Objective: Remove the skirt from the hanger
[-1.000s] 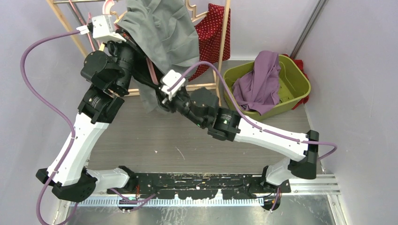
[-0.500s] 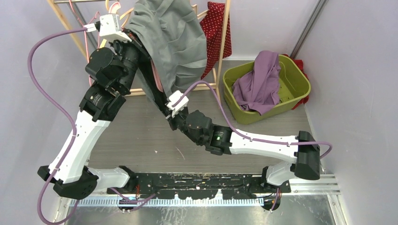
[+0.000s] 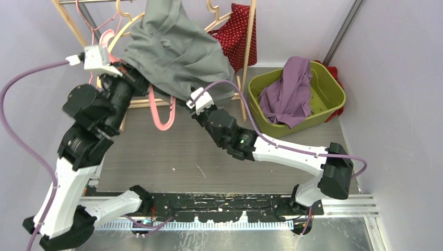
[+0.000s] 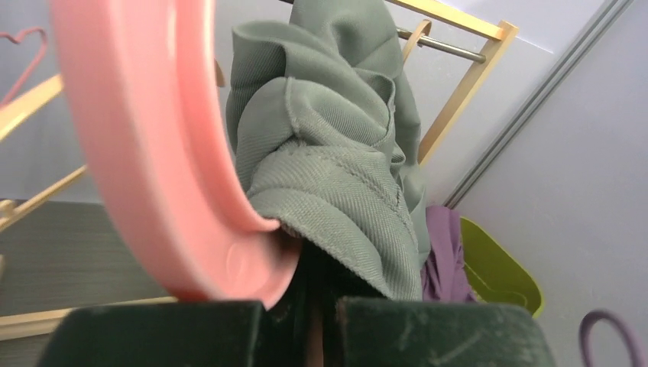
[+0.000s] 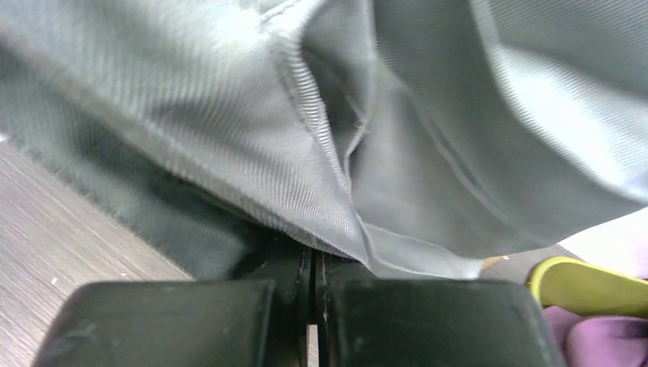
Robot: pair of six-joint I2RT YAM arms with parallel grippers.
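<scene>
left pincer (image 4: 312, 294) closed. the pink hanger (image 4: 153, 153) curves right down to the jaw line, so i judge it's gripping the hanger, with a fold of the grey skirt (image 4: 336, 191) jammed in beside it. can't tell if fabric is pinched too. right pincer (image 5: 313, 264) closed on the skirt's edge, cloth filling its wrist view.

from above, the skirt (image 3: 172, 52) hangs bunched between the two arms, over the far edge of the worktop left of centre. its top is up by the wooden rack (image 3: 251, 47). the hanger (image 3: 162, 117) dangles below it. not free yet, i think.

risks:
- right grip is only on an edge, so a hard pull could slip off.
- if the left pincer has cloth as well as hanger, pulling apart just stretches the skirt.
- the skirt's top sits near the rack rail and a wooden hanger (image 3: 217, 13), so it could snag or drag the rack.

green basket (image 3: 334, 97) at the far right corner holds a purple garment (image 3: 290, 91), heaped over its left rim. a red spotted cloth (image 3: 237, 31) hangs on the rack, not in any container.
</scene>
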